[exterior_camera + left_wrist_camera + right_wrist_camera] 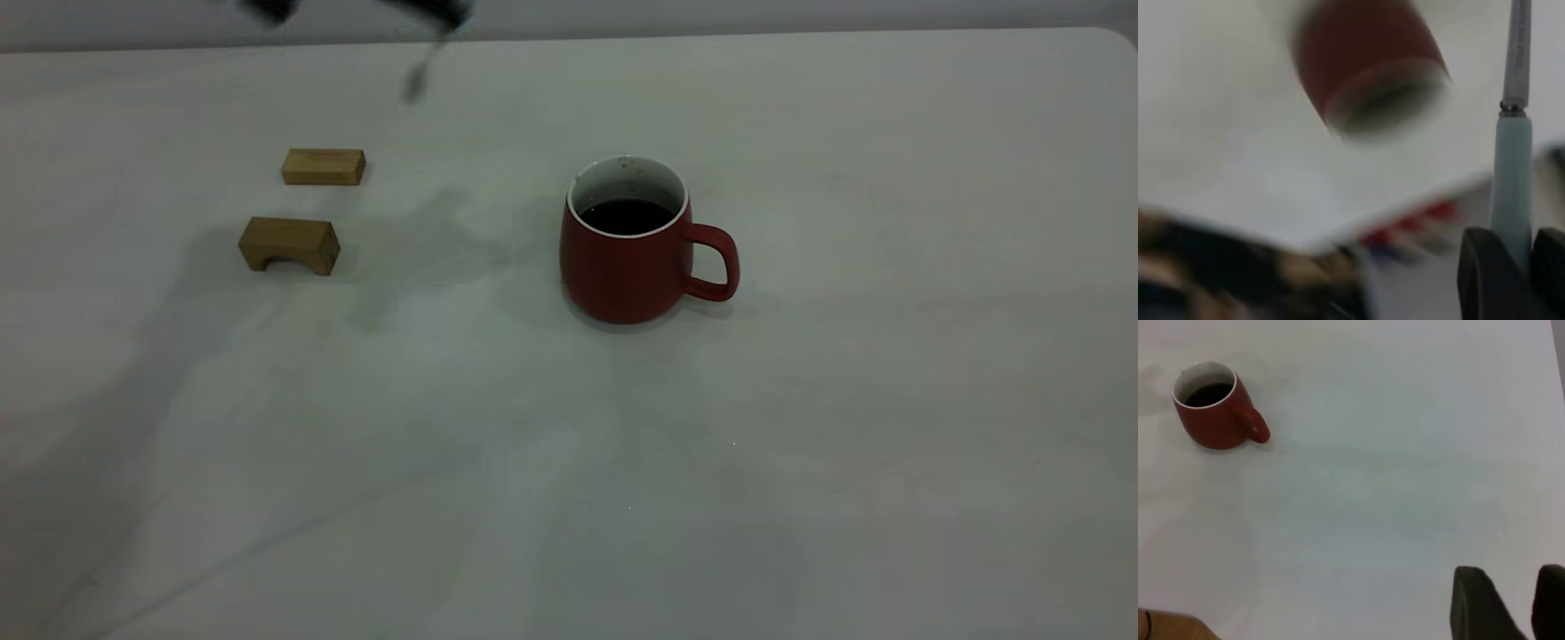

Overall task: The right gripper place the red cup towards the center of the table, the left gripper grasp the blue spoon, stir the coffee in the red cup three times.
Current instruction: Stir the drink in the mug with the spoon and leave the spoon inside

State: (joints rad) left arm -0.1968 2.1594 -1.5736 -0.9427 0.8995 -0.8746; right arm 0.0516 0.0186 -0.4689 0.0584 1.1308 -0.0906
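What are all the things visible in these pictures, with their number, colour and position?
red cup: one, dark red with a white rim, upright near the middle of the table, handle toward the right arm's side.
coffee: one portion, nearly black, inside the red cup.
blue spoon: one, pale blue handle and grey metal neck, held in the air above the far side of the table.
wooden blocks: two, tan, on the left part of the table, apart from each other; the nearer one has an arched cutout.
table: one, off-white.
left gripper: one, black, shut on the blue spoon's handle.
right gripper: one, black, fingers apart, holding nothing, away from the cup.
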